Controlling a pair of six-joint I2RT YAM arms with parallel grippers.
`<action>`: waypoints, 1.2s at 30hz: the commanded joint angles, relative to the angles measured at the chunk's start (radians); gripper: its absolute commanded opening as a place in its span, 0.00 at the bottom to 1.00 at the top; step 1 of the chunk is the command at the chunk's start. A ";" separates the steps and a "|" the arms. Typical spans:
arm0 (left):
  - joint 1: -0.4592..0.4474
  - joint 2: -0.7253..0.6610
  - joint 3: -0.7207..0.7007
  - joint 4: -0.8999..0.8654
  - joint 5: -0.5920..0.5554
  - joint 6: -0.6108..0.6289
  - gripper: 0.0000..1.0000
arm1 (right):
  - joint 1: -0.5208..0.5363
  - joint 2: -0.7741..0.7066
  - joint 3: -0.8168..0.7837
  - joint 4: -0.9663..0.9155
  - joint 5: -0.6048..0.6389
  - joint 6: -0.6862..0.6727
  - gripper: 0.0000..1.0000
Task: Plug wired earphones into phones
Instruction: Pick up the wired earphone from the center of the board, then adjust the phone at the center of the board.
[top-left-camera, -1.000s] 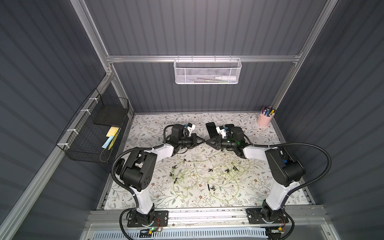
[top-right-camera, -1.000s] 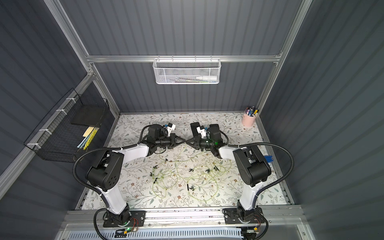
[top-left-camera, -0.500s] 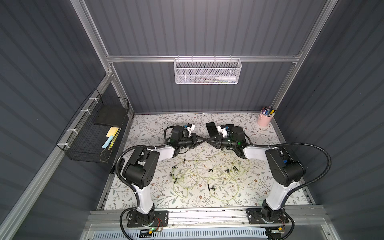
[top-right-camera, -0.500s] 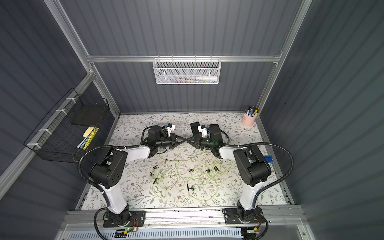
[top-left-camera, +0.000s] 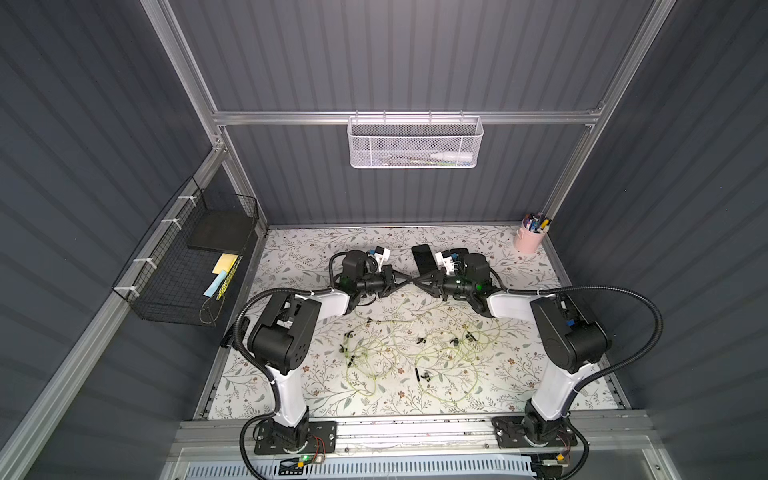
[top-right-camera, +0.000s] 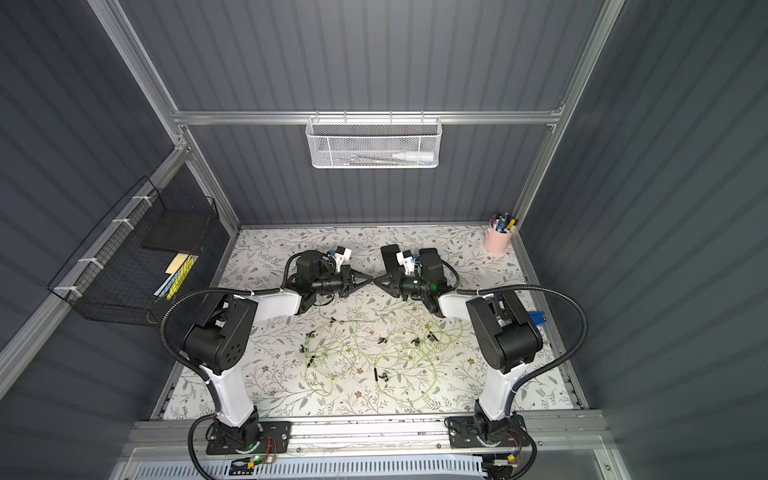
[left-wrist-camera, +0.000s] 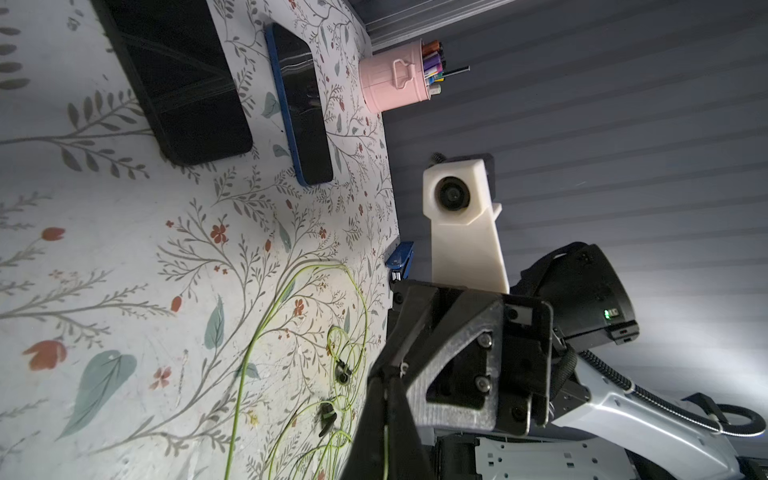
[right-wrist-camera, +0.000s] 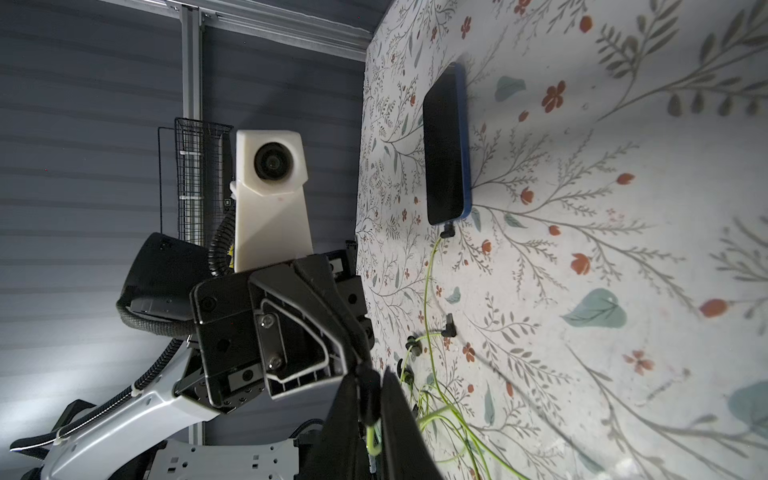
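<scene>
the left claw (top-left-camera: 405, 283) and right claw (top-left-camera: 419, 282) meet tip to tip, the left pinched shut on a yellow-green earphone cord (right-wrist-camera: 371, 434), the right still closing on a black earphone piece, near the already plugged blue-rimmed phone (right-wrist-camera: 446, 145), other earphones (top-left-camera: 417, 373) tangled on the surface (top-left-camera: 299, 249).

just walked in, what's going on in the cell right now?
The arms meet tip to tip over the mat. Left pincer is shut on a green cord; right pincer is closing on a black piece of an earphone. One blue-rimmed phone looks plugged in already. More earphones lie loose.
</scene>
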 joint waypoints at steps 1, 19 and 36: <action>-0.010 0.038 0.041 -0.081 0.109 0.052 0.00 | 0.003 -0.009 -0.007 0.034 -0.025 -0.004 0.13; 0.004 0.034 0.060 -0.157 0.078 0.109 0.54 | 0.000 -0.028 -0.022 0.041 -0.012 -0.009 0.03; 0.034 0.092 0.357 -0.630 -0.566 0.129 0.87 | -0.098 0.044 0.242 -0.578 0.606 -0.403 0.00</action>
